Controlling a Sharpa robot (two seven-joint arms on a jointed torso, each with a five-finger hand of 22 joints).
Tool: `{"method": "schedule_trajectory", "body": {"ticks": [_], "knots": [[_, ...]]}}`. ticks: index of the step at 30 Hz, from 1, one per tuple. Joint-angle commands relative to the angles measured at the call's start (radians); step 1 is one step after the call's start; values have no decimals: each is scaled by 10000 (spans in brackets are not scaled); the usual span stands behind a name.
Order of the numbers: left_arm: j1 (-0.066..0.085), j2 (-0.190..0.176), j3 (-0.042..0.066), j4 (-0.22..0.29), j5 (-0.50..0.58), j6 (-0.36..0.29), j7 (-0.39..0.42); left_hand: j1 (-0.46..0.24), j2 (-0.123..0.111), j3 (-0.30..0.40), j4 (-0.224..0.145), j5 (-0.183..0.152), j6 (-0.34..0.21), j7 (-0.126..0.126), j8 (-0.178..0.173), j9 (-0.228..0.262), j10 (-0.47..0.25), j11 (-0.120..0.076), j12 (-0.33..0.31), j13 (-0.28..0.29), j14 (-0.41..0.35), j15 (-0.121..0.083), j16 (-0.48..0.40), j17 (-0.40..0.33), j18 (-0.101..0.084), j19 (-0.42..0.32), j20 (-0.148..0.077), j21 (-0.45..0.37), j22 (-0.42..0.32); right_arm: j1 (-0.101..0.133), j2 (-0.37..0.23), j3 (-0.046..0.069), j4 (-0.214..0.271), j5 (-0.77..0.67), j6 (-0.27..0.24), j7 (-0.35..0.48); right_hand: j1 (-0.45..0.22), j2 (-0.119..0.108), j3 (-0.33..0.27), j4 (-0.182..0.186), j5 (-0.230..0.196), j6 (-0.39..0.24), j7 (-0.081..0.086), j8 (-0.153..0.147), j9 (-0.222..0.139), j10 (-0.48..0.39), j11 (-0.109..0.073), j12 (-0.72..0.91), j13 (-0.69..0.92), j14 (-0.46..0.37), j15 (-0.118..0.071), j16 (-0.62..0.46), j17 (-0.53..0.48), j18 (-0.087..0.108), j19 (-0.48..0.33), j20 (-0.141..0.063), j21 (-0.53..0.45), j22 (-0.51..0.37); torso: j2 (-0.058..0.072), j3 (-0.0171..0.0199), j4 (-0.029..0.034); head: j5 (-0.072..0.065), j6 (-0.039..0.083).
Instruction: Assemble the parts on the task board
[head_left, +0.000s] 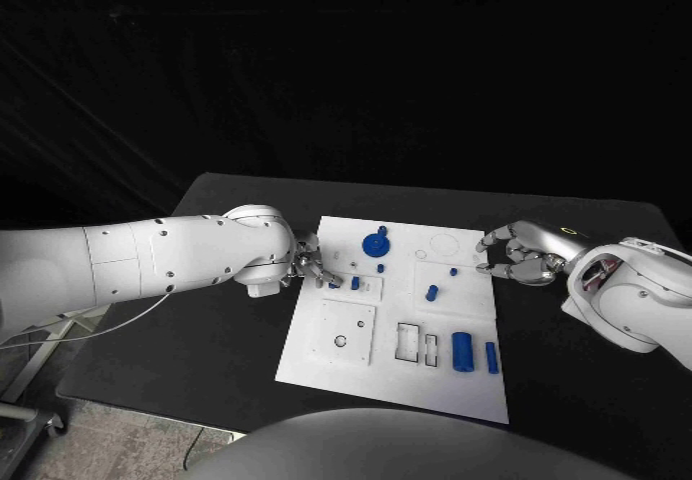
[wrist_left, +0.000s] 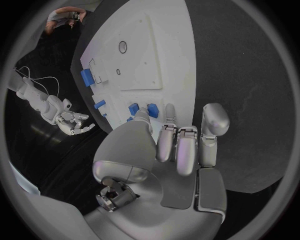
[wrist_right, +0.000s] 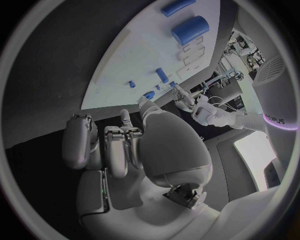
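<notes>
A: Nearest the robot, the front edge of the flat white rectangular task board is seen lying on the black table. Just behind that edge a fat blue cylinder and a slim blue bar are laid flat at the board's right, beside two rectangular cut-outs. They are judged to be parked there, within reach, until wanted.

B: And the square white plate with the small round hole is seen to the left of those cut-outs.

A: Further back, the silver left hand is held above the board's left edge. Its fingertips are brought together above two small blue blocks standing in a recess.

B: Is one gripped?

A: No; the fingers are drawn close, but the blocks still stand below them. A seating or pinching move is presumed.

B: Across the board, the silver right hand is held at the right edge, fingers curled inward, thumb and a fingertip nearly meeting. Nothing is visibly held. A small blue peg lies just beside it, so a pick may be intended.

A: A short blue pin is left mid-board, and farthest back the round blue knobbed disc is seated near the far edge.
</notes>
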Motion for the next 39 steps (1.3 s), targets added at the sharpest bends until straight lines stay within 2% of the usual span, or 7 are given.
{"method": "schedule_trajectory", "body": {"ticks": [1,5,7,13,23,33,39], "knots": [[-100,60,-58,-5,105,364,188,320,-111,-49,-71,39,-39,16,-48,-196,-93,-3,-65,1317,808,59,-44,2412,209,-80,27,-54,1195,-6,2,0,14,-42,121,-30,77,10,17,-52,24,93,6,-70,-8,1058,67,38,2632,1045,71,34,2633,92,-49,-31,-54,1706,-2,1,4,-1,-2],[-101,65,-58,-13,99,407,238,628,-198,-58,-111,88,-44,20,-60,-312,-142,-5,-91,1285,765,56,-64,2372,212,-89,31,-89,1203,-7,7,0,12,-42,120,-29,77,10,17,-52,24,93,6,-70,-8,1058,67,38,2632,1045,71,34,2633,92,-49,-31,-54,1706,-5,-1,6,-3,-2],[-101,64,-57,-20,96,416,259,798,-217,-50,-125,220,-50,21,-65,-378,-153,-6,-95,1279,757,55,-67,2364,214,-93,30,-108,1205,-7,7,0,11,-42,125,-30,77,10,17,-52,24,93,6,-70,-8,1058,67,38,2632,1045,71,34,2633,92,-49,-31,-54,1706,-4,2,3,0,-2],[-101,64,-57,-51,93,426,285,1209,-256,-21,-118,936,-49,17,-63,-567,-178,-14,-104,1264,735,50,-75,2344,218,-96,25,-152,1208,-8,0,0,9,-42,133,-34,77,10,17,-52,24,93,6,-70,-8,1058,67,38,2632,1045,71,34,2633,92,-49,-31,-54,1706,-4,-1,2,9,-2],[-101,55,-56,-71,92,436,312,1637,-313,84,-54,1937,-64,-13,-62,-811,-218,-53,-127,1236,713,22,-83,2322,222,-96,2,-196,1208,-11,-3,0,5,-42,168,-59,89,2,24,-67,42,93,8,-74,-17,1058,68,38,2632,1045,70,34,2633,99,-64,-31,-87,1697,0,2,4,24,-2],[-101,25,-56,-82,92,424,334,1713,-296,148,7,2293,-71,-39,-57,-897,-258,-85,-153,1207,697,3,-89,2306,225,-99,-14,-211,1208,-13,-10,-1,0,-42,207,-89,87,2,24,-66,44,91,9,-75,-19,1058,69,38,2632,1045,71,34,2633,101,-69,-31,-97,1694,-1,2,7,26,-2],[-101,18,-56,-93,92,447,329,1798,-330,232,22,2750,-43,-78,-28,-982,-274,-126,-165,1195,689,-30,-92,2299,228,-99,-45,-222,1208,-14,-10,-1,-4,-42,226,-105,87,2,25,-66,46,90,10,-76,-20,1058,69,38,2632,1045,71,34,2633,101,-69,-31,-97,1694,1,0,7,31,-2]]}}
